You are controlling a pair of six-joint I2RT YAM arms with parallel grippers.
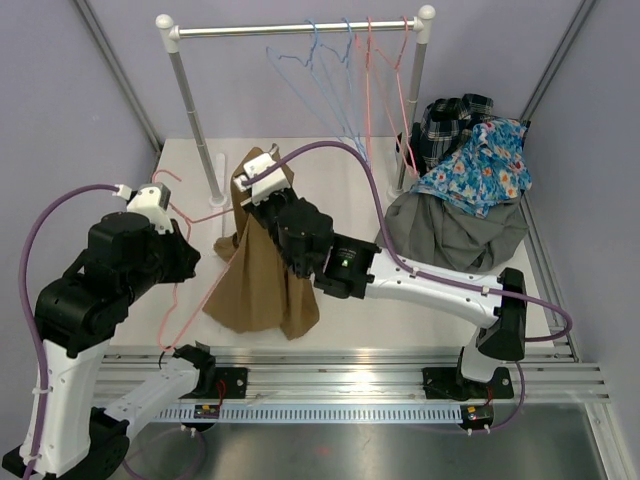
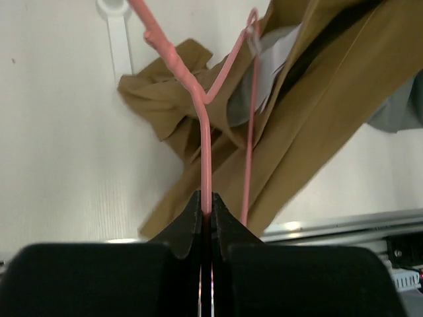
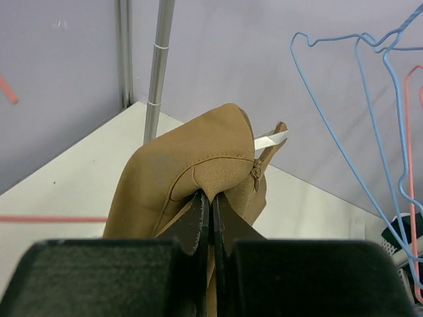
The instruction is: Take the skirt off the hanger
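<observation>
In front of the clothes rack (image 1: 300, 28), the left gripper (image 2: 206, 206) is pinched tight on the pink wire hanger (image 2: 205, 148). The right gripper (image 3: 210, 198) is clamped on the tan skirt (image 3: 188, 162) at its waistband.

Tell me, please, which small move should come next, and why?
Probably the right tool should pull the brown skirt a little away from the pink hanger while the left tool holds it steady: both are shut on them, and the skirt seems caught at the hanger's far end.
</observation>
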